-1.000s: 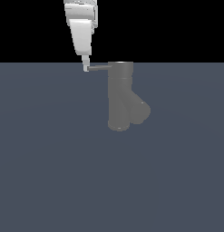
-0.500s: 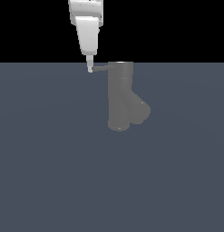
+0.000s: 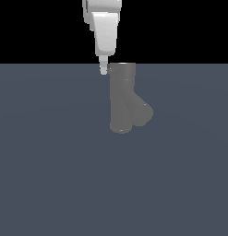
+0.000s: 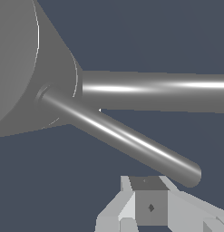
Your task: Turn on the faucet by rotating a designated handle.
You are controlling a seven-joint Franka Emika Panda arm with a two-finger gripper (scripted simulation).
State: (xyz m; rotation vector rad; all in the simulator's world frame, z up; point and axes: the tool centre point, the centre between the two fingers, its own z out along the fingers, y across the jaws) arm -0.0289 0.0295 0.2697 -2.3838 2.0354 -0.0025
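- The faucet (image 3: 123, 99) stands upright on the flat grey bench (image 3: 51, 175), near the middle of the exterior view, its stubby spout (image 3: 144, 113) angling toward that view's right.
- The white arm (image 3: 105, 30) comes down from above, and the pincer (image 3: 104, 70) hangs just beside the faucet's top section, on the exterior view's left.
- In the wrist view the handle (image 4: 120, 136) is a thin shiny rod sticking out of the faucet's top, its rounded free end close to one pincer finger (image 4: 147, 206).
- I cannot tell how far the pincer is open; it shows no grip on the handle.
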